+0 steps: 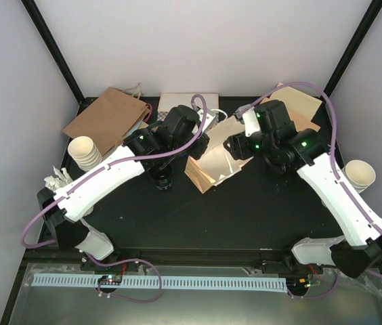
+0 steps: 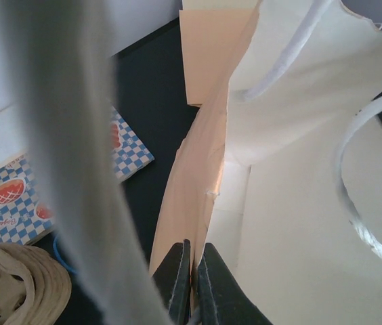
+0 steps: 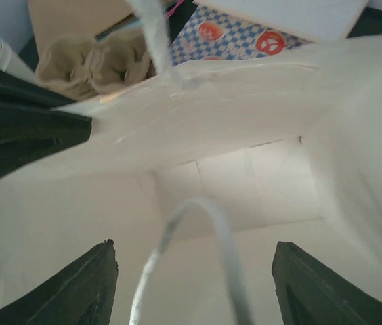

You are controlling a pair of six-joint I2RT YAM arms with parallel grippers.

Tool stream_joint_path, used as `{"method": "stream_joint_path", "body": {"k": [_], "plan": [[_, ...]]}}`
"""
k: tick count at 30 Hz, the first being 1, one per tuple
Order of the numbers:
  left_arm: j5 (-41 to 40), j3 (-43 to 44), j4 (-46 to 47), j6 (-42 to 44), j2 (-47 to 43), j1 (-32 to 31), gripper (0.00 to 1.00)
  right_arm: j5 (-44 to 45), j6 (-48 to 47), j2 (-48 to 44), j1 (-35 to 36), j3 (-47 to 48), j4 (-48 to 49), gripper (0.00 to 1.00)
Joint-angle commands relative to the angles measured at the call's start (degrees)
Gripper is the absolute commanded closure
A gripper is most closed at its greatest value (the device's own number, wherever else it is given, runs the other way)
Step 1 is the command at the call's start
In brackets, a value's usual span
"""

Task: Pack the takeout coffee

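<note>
A paper bag lies open-mouthed in the middle of the black table, white inside. My left gripper is shut on the bag's side wall at its rim, holding the mouth apart. My right gripper stands open at the mouth, looking into the bag, with a white handle loop hanging between its fingers. One takeout coffee, a short cup with a black lid, stands on the table just left of the bag, partly under my left arm. The bag's bottom shows bare.
Flat brown bags lie at the back left and back right. Checkered paper lies behind the bag. Stacks of cream cups stand at the left and right. Pulp carriers sit behind my left arm.
</note>
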Motion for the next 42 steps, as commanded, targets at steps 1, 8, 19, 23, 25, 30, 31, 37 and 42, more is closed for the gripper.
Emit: {"method": "stream_joint_path", "body": {"k": [1,8,19,23,25,30,31,37,42], "plan": [[0.26,0.76,1.94,1.39,-1.66,0.19,0.95,-4.75,-4.57,1.69,0.19,2.72,-3.23,0.41],[-1.89,1.18,1.62,1.67,-0.96,0.30,0.95,-10.29,-6.26,-1.57,0.19,0.86,-0.91,0.72],[-0.28,8.35,-1.48,4.44,4.31,4.84,0.95,-24.77,-5.58,-9.41,0.19,-11.32,0.10,0.72],[-0.17,9.55,-0.93,5.37,5.14,5.75,0.95,-25.72,-4.05,-12.68,0.18,-15.65,0.78,0.67],[0.12,9.99,-0.54,5.73,5.64,6.05,0.95,-25.69,-3.43,-13.88,0.19,-17.57,1.00,0.59],[0.25,10.41,0.78,5.53,6.26,6.37,0.95,-18.39,0.33,-14.55,0.19,-21.37,1.90,0.42],[0.36,10.41,1.18,5.06,6.44,6.46,0.95,-15.92,1.83,-14.82,0.23,-22.29,2.56,0.41],[3.48,10.12,3.51,2.02,7.20,7.32,0.95,-4.60,9.08,-17.23,0.19,-27.36,5.95,0.36],[7.58,8.34,6.60,-0.33,7.30,8.54,0.95,1.18,12.28,-18.92,0.19,-30.99,7.71,0.35]]}}
